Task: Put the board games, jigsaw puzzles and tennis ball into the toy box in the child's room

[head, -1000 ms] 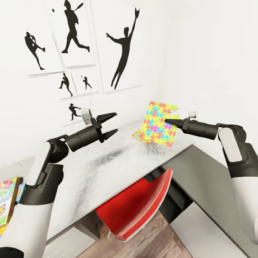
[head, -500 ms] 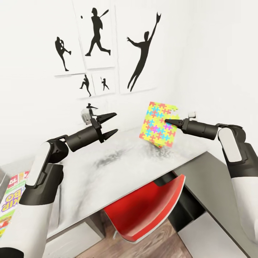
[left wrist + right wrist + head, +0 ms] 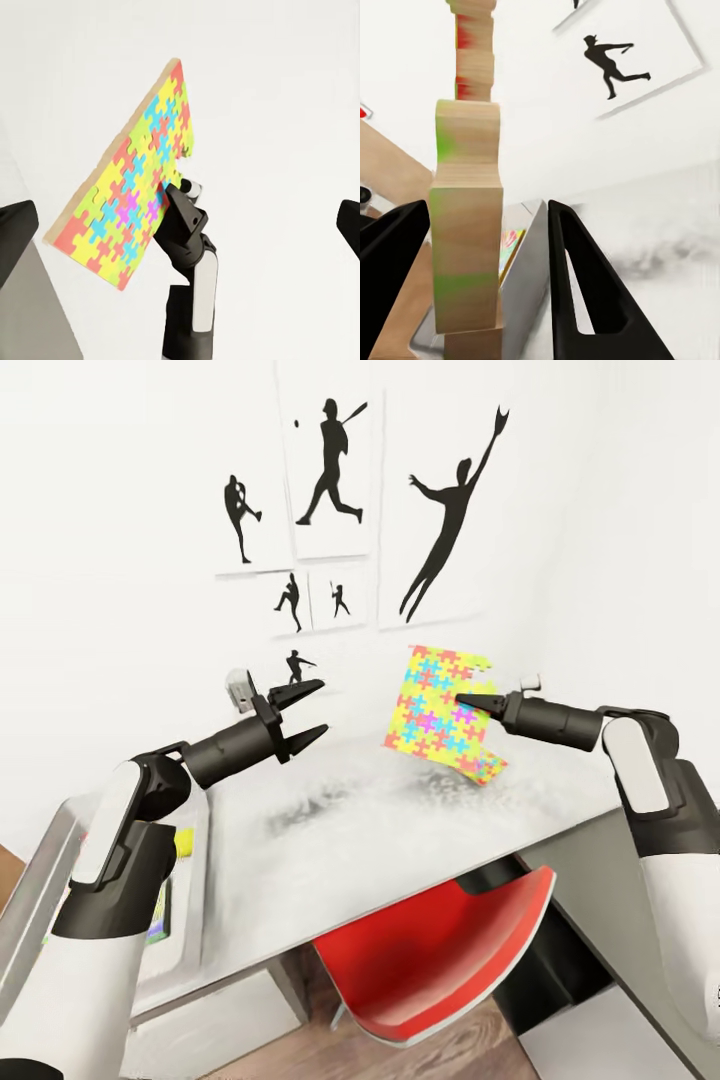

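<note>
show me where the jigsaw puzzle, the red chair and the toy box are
jigsaw puzzle (image 3: 435, 710), head view, middle of its coloured face
red chair (image 3: 440, 950), head view, middle of the seat shell
toy box (image 3: 195, 880), head view, its pale grey side wall near the left arm

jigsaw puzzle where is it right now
In the head view the jigsaw puzzle is held on edge in the right gripper, lifted above the table near the back wall, right of the open left gripper.

Open desktop between my arms

I see bare table below both grippers; the raised jigsaw puzzle blocks the right side, and the toy box sits under my left arm.
</note>
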`<state>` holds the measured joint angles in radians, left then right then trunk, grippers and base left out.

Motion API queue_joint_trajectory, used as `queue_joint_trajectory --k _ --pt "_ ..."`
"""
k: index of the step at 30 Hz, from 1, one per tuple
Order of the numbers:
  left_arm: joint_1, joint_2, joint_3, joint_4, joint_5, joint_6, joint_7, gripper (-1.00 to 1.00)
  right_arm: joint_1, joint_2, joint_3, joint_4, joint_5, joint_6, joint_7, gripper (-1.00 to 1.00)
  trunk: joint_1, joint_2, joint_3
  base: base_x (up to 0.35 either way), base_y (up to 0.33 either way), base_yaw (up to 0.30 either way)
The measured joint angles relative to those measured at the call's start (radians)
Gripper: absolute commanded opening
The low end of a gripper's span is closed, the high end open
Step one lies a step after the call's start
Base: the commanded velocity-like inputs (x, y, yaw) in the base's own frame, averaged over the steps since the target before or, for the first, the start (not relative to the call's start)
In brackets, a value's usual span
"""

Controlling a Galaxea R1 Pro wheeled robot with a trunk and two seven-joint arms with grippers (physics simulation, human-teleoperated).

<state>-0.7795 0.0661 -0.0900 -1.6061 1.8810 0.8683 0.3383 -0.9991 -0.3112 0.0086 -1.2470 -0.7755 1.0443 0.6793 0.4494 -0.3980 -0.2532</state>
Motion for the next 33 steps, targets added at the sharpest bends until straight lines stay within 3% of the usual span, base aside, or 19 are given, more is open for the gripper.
queue_joint_trajectory --k 8,18,26,33 --pt "0.001 0.002 0.0 0.0 0.0 0.0 -0.001 1.0 0.009 0.006 0.002 0.0 0.002 0.0 0.0 -1.0 0.0 0.0 0.009 -0.001 0.001 0.231" --pt "0.001 0.002 0.0 0.0 0.0 0.0 -0.001 1.0 0.017 0.035 0.009 0.001 0.003 0.0 -0.002 -1.0 0.0 0.0 0.02 -0.046 0.146 0.233" --pt "0.002 0.003 0.0 0.0 0.0 0.0 -0.001 1.0 0.019 0.05 0.083 0.011 0.004 0.0 -0.005 -1.0 0.0 0.0 0.028 -0.076 0.284 0.235" --pt "0.002 0.004 0.0 0.0 0.0 0.0 -0.002 1.0 0.02 0.062 0.104 0.035 0.002 0.0 -0.036 -1.0 0.0 0.0 0.036 -0.075 0.312 0.24"
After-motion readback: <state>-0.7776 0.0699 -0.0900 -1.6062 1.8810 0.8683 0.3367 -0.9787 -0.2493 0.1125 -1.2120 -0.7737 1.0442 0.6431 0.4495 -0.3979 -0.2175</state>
